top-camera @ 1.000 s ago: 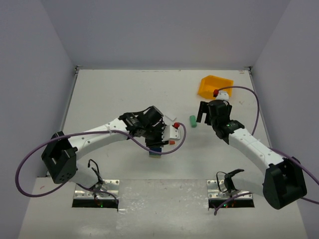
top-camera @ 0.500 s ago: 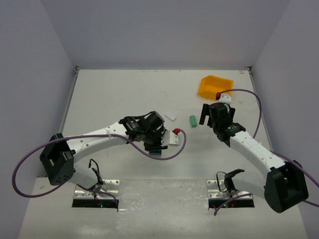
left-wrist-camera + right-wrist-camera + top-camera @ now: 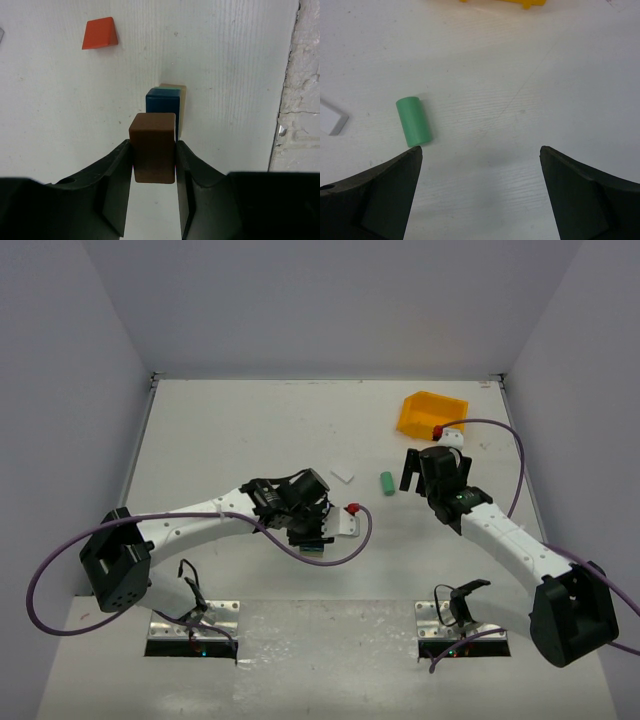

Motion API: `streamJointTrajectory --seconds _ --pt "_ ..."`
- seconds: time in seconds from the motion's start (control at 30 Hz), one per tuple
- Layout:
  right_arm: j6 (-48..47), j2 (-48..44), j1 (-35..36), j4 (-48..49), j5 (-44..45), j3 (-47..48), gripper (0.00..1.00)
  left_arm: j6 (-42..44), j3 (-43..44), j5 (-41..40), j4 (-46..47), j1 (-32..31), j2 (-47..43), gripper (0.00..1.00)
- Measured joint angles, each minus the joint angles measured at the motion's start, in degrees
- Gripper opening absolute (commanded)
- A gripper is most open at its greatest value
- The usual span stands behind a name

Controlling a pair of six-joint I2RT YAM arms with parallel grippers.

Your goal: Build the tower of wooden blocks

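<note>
brown block [image 3: 152, 142]: clamped between the left gripper [image 3: 153, 150] jaws, held on its two flat side faces, top half sticking out past the tips
tower start: blue block [image 3: 162, 106] straight ahead of the left jaws, just beyond the brown one; tan block [image 3: 181, 97] touching its far right side; can't tell if stacked or side by side
red wedge [image 3: 100, 33]: lying loose well ahead and left of the left jaws, apart from the rest
green cylinder [image 3: 413, 121]: on its side, just ahead of the right gripper's [image 3: 479, 155] left finger, outside the gap
right jaws: spread wide, nothing between them, over bare table [image 3: 545, 90]
handling: judged light, stiff painted wood; smooth faces, could slip under a skewed pinch; not fragile; cylinder will likely roll
grip point: flat opposite sides, mid-height, for blocks; across the round body for the cylinder; wedge by its parallel ends, not the slope
risk: small footprint, so the stack probably topples if nudged on release
bin [image 3: 495, 2]: yellow, far ahead of the right jaws
white piece [image 3: 331, 121]: left of the right jaws, past the cylinder
</note>
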Motion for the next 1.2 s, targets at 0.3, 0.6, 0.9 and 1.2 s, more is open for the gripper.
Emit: streamJointTrajectory --seconds 0.3,0.6,0.9,1.2 --pt "-0.01 0.00 0.00 -0.01 0.02 0.00 0.99 0.18 0.00 0.04 0.86 -0.03 0.85 0.00" --pt "-0.01 0.11 0.00 0.01 0.00 0.00 0.99 0.66 0.00 0.02 0.83 -0.03 1.28 0.00" --pt "-0.01 0.31 0.00 0.00 0.00 0.00 0.99 0.87 0.00 0.02 0.83 -0.03 1.67 0.00" --pt "-0.01 0.35 0.00 0.01 -0.15 0.00 0.99 1.12 0.00 -0.28 0.85 -0.03 3.47 0.00"
